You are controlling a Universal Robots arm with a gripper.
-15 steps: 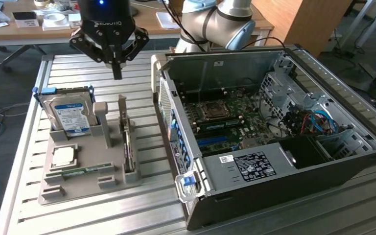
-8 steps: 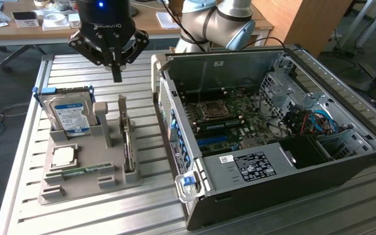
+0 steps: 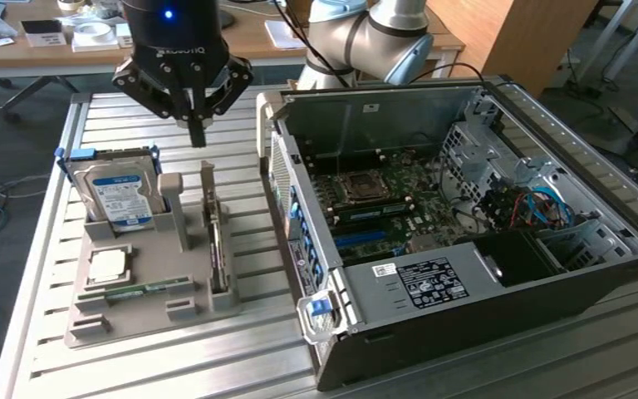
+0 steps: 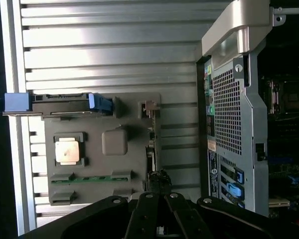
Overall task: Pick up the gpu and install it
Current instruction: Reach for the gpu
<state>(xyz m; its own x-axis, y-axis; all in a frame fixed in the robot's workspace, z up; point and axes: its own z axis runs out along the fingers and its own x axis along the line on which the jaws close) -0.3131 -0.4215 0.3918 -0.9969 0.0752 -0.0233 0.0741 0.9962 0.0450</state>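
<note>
The arm points straight down near the tabletop's (image 3: 242, 366) edge on the exterior view's left, its claw (image 3: 197, 135) pressed together and empty. The gpu (image 3: 217, 249) stands on edge in the grey holder tray (image 3: 130, 320), just beneath the claw and apart from it.

Hard drive (image 3: 115, 195), processor chip (image 3: 110, 266) and memory stick (image 3: 136, 291) sit in a grey holder (image 3: 130, 321).

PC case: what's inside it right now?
Inside the PC case: a green motherboard with its CPU socket, blue and red cables, and a labelled silver-grey power supply. Whatever lies under the power supply is covered and cannot be seen.
</note>
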